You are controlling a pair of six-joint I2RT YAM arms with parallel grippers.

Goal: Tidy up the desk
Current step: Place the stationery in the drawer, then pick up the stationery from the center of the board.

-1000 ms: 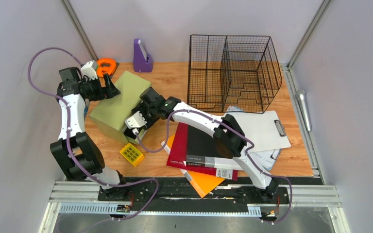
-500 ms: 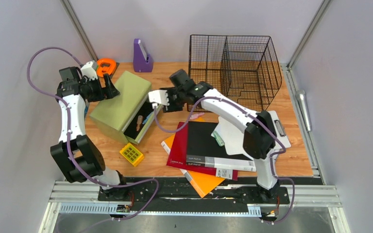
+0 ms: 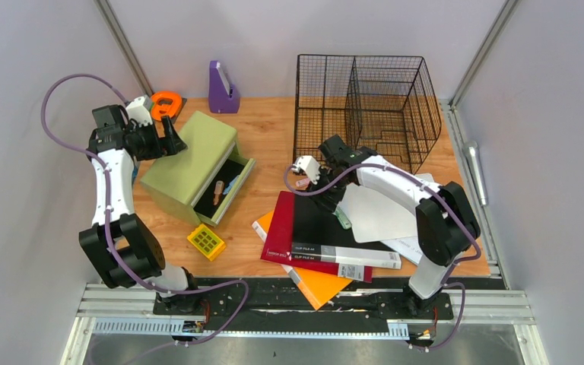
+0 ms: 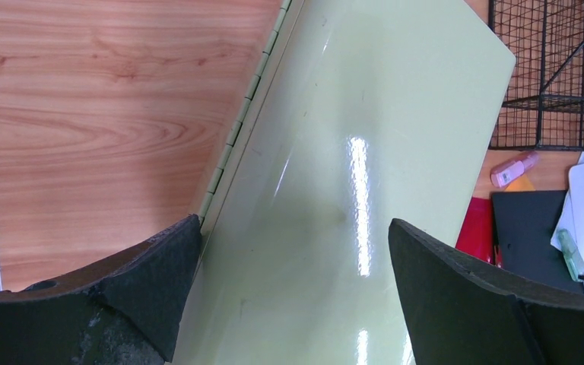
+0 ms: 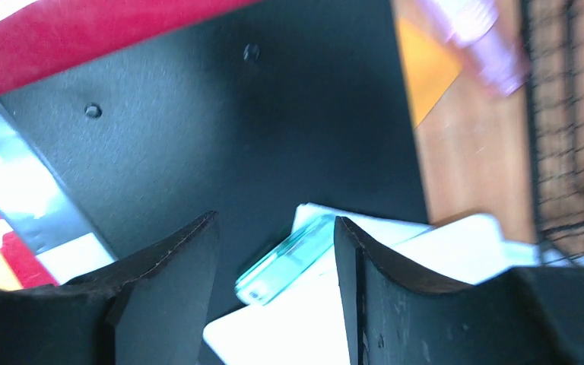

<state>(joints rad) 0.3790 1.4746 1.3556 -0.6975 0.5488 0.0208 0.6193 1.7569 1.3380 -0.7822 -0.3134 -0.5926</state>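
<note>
On the light-brown desk (image 3: 266, 129) stands an olive-green box (image 3: 186, 163) with its drawer (image 3: 226, 190) pulled open and small items inside. My left gripper (image 3: 171, 138) rests open over the box's back corner. In the left wrist view its jaws (image 4: 293, 228) stand wide over the glossy lid (image 4: 350, 167), one fingertip (image 4: 175, 251) by the hinge. My right gripper (image 3: 333, 199) hangs open above a teal highlighter (image 5: 289, 262). That highlighter lies where white paper (image 5: 312, 327) meets the black folder (image 5: 236, 137), in line with the gap between the jaws. No finger touches it.
A black wire basket (image 3: 361, 110) stands at the back right. A pink highlighter (image 3: 300, 182) lies in front of it. Red, black and orange folders (image 3: 319, 285) and a clipboard (image 3: 407, 201) are stacked front right. A purple holder (image 3: 223, 90), orange tape dispenser (image 3: 166, 103) and yellow block (image 3: 206, 241) lie left.
My right arm has swung from the green box's drawer across to the right and now hangs over the folders and the teal highlighter. The drawer stays open. The left arm has not moved.
</note>
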